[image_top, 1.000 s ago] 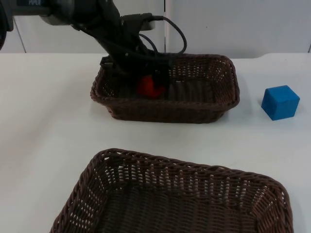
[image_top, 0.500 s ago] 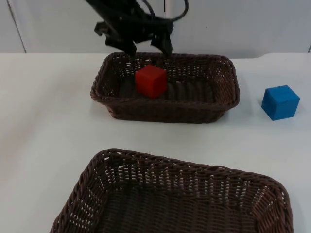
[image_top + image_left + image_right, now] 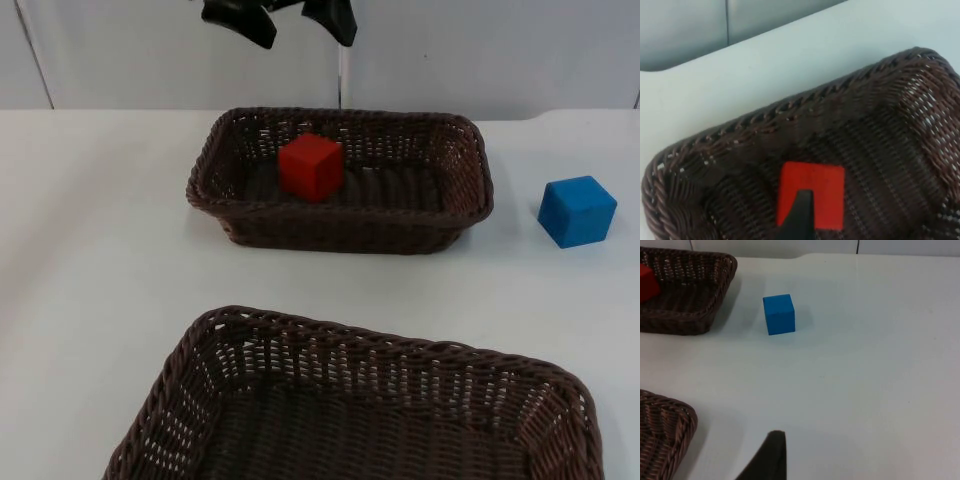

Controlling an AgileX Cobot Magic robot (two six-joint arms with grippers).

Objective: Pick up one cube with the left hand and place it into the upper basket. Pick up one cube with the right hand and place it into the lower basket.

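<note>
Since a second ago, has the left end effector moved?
Yes. The left end effector has risen out of the upper basket and hangs open above its far rim, with the red cube left inside.

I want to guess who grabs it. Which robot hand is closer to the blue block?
Probably the right. Its wrist view looks across bare table at the blue block. The left gripper hangs open above the far basket, over the red block, well away.
</note>
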